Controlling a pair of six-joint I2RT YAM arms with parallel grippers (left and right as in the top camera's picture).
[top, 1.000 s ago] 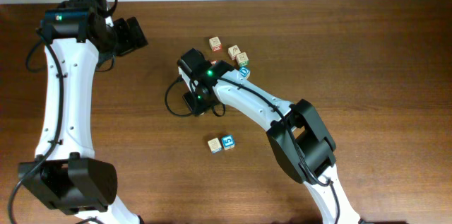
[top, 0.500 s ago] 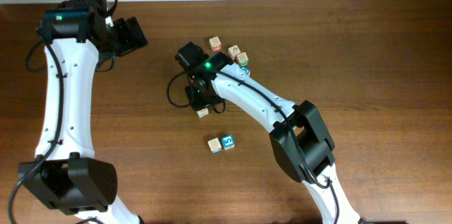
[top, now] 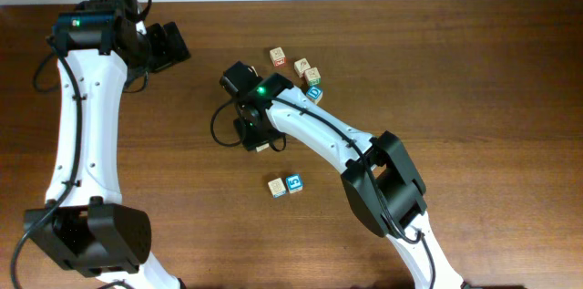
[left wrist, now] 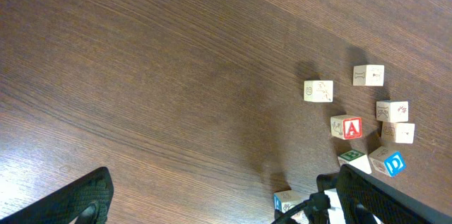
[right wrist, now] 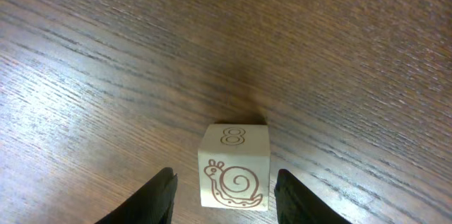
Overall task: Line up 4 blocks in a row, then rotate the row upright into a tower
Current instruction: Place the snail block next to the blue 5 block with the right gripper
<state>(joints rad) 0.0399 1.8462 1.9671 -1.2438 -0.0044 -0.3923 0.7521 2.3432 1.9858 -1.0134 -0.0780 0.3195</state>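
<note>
Right wrist: about to grip snail block (right wrist: pixel 235 174); right gripper (right wrist: pixel 227 199) fingers (right wrist: pixel 161 194) spread, flanking without touching. Sitting up-left of 5 cube (top: pixel 293 182) in overhead. Probably one rotation done. Left gripper (top: pixel 180 49) wide, empty.

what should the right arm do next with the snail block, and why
Probably close the right fingers on the block. They stand apart from the snail block on both sides, and the block rests flat on the table, so it is not yet gripped.
</note>
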